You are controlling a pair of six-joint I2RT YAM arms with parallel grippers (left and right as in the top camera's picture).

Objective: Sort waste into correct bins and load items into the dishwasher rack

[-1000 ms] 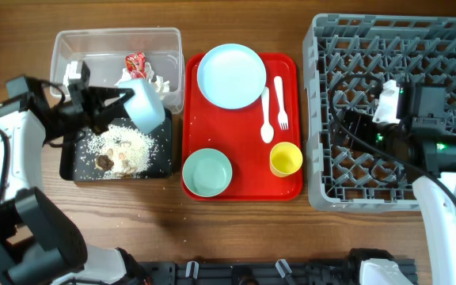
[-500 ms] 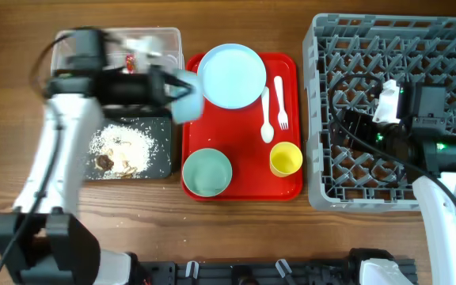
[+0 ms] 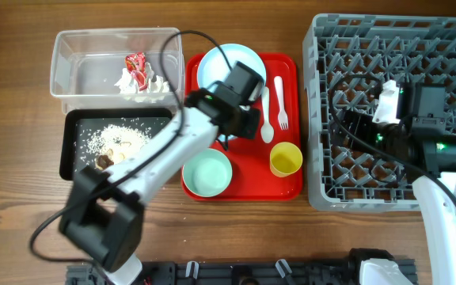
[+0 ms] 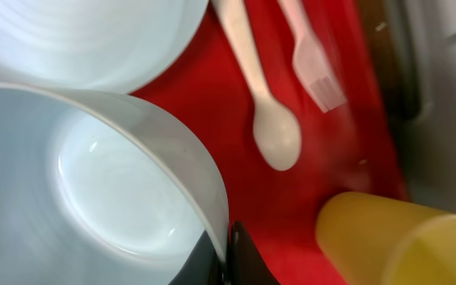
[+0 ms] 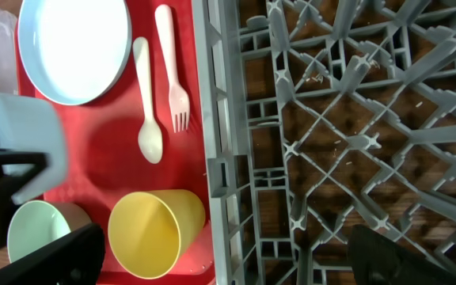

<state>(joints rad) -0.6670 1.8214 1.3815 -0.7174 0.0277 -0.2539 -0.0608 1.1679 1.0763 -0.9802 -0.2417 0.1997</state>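
Now your left gripper (image 4: 229, 257), pinching the emptied bowl's (image 4: 109, 182) rim, has left the black tray (image 3: 70, 150). The red tray comes next; your right gripper (image 5: 228, 249) is spread.

I see a brown wooden table (image 3: 22, 229) with four things sitting right on it. At the back left is the clear tub (image 3: 85, 67). The black tray (image 3: 70, 150) is just in front of it. They look like they touch, but I can't be sure from above. The red tray (image 3: 248, 178) is in the middle. The big grey rack (image 3: 317, 158) is on the right, just beside the red tray.
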